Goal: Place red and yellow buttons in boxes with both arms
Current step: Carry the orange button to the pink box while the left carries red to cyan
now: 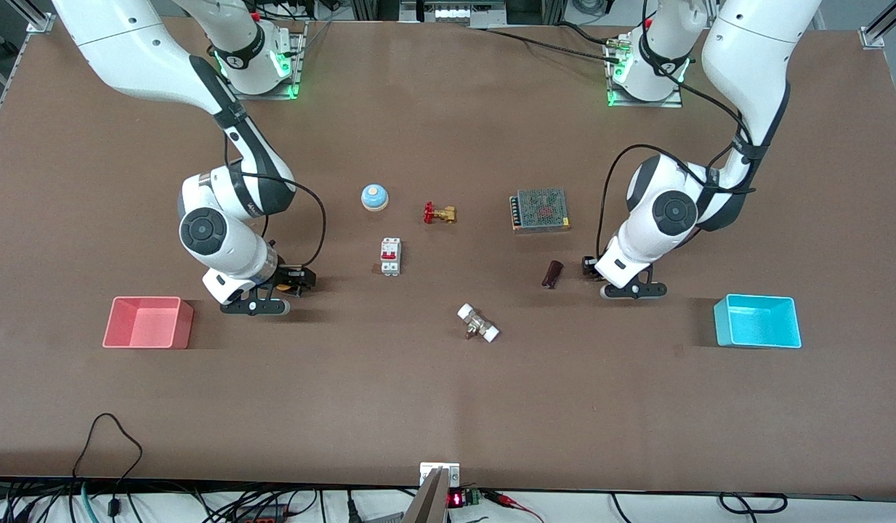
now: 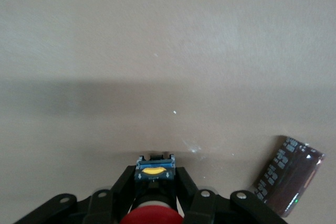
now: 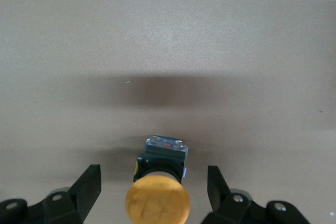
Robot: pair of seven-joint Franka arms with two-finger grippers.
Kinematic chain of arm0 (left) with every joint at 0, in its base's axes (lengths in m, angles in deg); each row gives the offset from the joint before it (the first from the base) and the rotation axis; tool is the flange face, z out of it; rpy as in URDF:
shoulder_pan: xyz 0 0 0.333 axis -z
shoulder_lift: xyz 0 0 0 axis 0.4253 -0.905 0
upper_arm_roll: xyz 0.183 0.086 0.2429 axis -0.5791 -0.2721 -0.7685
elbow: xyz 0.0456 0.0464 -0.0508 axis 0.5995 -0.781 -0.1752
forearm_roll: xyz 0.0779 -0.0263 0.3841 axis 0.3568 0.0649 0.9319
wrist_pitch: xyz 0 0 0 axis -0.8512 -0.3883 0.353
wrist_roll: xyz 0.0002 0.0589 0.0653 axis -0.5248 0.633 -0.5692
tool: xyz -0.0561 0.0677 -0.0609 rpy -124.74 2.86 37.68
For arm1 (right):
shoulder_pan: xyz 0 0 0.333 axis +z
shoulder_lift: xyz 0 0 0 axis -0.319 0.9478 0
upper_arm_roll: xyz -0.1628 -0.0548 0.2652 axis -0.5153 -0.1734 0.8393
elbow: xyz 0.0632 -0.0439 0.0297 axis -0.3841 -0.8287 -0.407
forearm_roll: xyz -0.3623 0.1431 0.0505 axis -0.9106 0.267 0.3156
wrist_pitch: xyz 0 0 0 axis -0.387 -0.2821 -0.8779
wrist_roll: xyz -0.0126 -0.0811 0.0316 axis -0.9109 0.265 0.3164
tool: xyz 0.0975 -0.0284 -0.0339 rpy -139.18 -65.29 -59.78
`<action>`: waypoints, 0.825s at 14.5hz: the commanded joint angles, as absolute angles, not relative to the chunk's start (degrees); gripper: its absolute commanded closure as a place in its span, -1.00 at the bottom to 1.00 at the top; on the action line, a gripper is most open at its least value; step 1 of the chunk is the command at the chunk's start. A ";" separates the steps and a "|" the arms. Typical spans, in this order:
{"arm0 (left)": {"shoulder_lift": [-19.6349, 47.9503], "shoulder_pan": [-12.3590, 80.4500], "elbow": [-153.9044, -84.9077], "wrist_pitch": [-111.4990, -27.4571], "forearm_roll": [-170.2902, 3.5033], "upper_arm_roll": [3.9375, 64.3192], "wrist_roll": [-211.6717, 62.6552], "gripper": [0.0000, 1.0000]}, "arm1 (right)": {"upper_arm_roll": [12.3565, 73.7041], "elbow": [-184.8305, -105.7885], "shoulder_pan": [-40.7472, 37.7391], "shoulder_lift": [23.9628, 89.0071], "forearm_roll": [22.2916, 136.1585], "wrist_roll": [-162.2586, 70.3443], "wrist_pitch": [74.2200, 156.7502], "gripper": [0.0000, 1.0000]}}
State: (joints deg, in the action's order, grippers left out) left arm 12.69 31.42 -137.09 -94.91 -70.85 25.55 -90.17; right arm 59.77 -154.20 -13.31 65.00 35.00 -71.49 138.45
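Note:
My left gripper (image 2: 155, 174) is shut on the black body of the red button (image 2: 152, 216), low at the table. In the front view this gripper (image 1: 588, 266) is beside a brown cylinder, toward the cyan box (image 1: 720, 323). My right gripper (image 3: 155, 179) is open, with its fingers on either side of the yellow button (image 3: 157, 200), which stands on the table apart from both fingers. In the front view this gripper (image 1: 295, 280) is low beside the pink-red box (image 1: 182, 323). Both boxes hold nothing.
A blue dome bell (image 1: 374, 196), a brass valve (image 1: 440, 213), a white breaker (image 1: 390, 256) and a metal-mesh unit (image 1: 540, 210) lie mid-table. A brown cylinder (image 1: 552, 274) lies beside my left gripper and also shows in the left wrist view (image 2: 289, 182). A white-ended fitting (image 1: 478, 323) lies nearer the camera.

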 commanded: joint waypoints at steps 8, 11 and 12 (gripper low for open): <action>12.98 28.95 -107.78 -61.92 -60.44 24.68 -86.53 0.45 | 60.26 -153.87 -14.21 65.28 33.94 -69.89 138.47 0.47; 10.79 23.44 -104.70 -62.18 -59.90 24.68 -79.69 0.42 | 60.52 -152.82 -16.74 61.60 34.81 -66.12 134.11 0.47; 9.30 20.80 -103.55 -62.18 -60.42 24.68 -75.83 0.42 | 60.61 -151.59 -17.54 59.93 34.91 -64.98 130.77 0.47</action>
State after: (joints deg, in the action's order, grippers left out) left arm 13.59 25.66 -108.18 -63.20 -60.88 24.21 -82.63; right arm 59.68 -152.88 -14.87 64.06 35.00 -67.90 136.51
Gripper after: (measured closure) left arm 0.626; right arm 0.586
